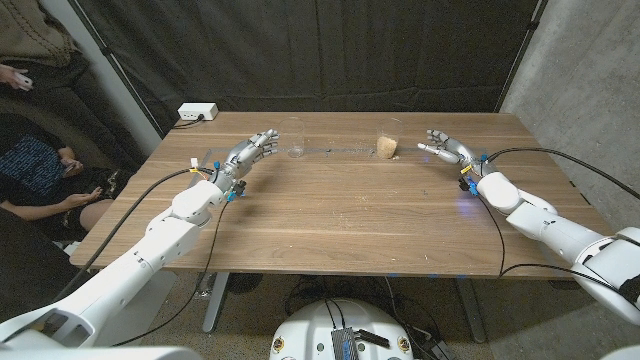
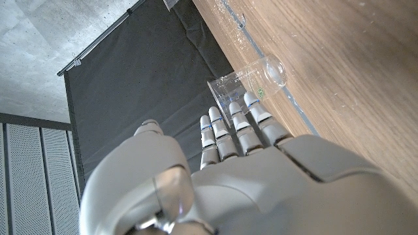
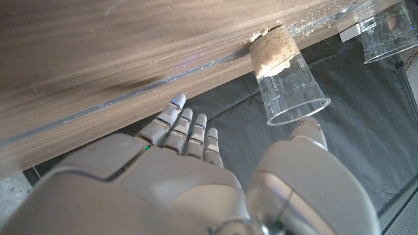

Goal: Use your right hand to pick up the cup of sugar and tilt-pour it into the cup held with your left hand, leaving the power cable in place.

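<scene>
Right hand (image 1: pixel 443 147) spread, holding nothing, just right of clear plastic sugar cup (image 1: pixel 389 141), brown grains at bottom. Left hand (image 1: pixel 250 153) spread, holding nothing, near empty clear cup (image 1: pixel 293 137). Wood-grain table (image 1: pixel 340 215).

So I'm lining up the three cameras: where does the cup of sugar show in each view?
Head view: cup of sugar stands at the table's far edge, right of centre.
Left wrist view: I can't find it; the clear cup there looks empty.
Right wrist view: cup of sugar beyond the right hand.
Shared landmark: the empty cup.
</scene>
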Robot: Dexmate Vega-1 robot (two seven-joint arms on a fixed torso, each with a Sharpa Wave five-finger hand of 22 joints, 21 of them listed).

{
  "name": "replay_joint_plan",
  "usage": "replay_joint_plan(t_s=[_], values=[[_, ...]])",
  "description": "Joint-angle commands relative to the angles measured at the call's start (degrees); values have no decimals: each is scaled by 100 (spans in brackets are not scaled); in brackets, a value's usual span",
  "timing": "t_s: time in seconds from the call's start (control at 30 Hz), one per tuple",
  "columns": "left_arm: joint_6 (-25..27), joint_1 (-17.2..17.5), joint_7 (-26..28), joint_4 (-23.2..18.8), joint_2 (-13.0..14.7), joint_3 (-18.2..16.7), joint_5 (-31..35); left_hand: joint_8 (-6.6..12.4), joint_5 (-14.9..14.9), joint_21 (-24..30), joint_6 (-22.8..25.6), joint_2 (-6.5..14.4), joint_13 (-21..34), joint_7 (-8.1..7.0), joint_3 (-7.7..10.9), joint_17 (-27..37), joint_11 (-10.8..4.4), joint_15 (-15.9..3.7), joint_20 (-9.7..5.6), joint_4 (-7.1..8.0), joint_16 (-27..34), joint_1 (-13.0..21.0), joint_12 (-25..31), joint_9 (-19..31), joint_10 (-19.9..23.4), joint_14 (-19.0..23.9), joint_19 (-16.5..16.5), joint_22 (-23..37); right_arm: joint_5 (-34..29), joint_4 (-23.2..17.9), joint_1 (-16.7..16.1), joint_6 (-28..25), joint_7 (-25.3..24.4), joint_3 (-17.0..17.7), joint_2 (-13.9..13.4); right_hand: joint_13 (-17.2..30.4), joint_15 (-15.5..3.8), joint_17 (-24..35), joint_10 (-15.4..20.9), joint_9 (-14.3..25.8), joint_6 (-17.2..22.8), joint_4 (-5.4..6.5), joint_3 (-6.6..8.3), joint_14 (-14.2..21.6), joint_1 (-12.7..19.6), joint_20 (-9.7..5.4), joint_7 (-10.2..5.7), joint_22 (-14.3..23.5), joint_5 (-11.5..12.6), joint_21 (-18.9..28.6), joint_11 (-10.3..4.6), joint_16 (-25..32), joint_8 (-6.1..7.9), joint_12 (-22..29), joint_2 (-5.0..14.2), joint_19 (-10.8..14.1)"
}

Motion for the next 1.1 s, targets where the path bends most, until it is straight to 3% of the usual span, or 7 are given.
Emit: replay_joint_plan(t_s=[0.03, 0.57, 0.8, 1.1], values=[[-16, -87, -128, 147, 24, 7, -32, -8, 43, -7, 53, -29, 17, 13, 33, 2, 12, -417, -39, 16, -4, -1, -12, 0, 60, 46, 14, 10, -242, 411, 216, 218, -294, -140, 256, -4, -391, 8, 159, -10, 171, -56, 13, 125, 58, -501, 167, 8, 51, -51, 79, 56, 42, 68, 24, 133], [-93, -284, -299, 466, -50, 56, -51, -22, 42, -15, 73, -34, 15, 26, 52, -10, 10, -420, -38, 3, -2, -2, -18, 1, 82, 47, 21, 9, -181, 1132, 655, 403, -236, -439, 655, -31, -287, 9, -25, -50, 44, -66, 6, 42, 35, -363, 279, 7, 35, -171, 129, -17, -66, -5, 33, 57], [-125, -314, -339, 550, -61, 54, -71, -20, 42, -24, 110, -40, 15, 37, 62, -16, 7, -421, -44, -4, -1, -3, -22, 3, 93, 47, 15, 9, -143, 1274, 791, 386, -133, -578, 733, -39, -189, 7, -128, -65, -56, -92, -12, -57, 36, -296, 362, 6, 32, -248, 187, -69, -130, -41, -8, -6], [-149, -305, -307, 546, -60, 48, -56, -36, 43, -31, 101, -46, 14, 32, 71, -22, 12, -425, -38, -11, 1, -5, -31, 4, 90, 48, 12, 8, -57, 1426, 859, 461, -125, -697, 829, -43, -183, 6, -174, -70, -106, -105, -29, -93, 30, -279, 346, 6, 36, -283, 176, -86, -160, -56, -43, -22]])
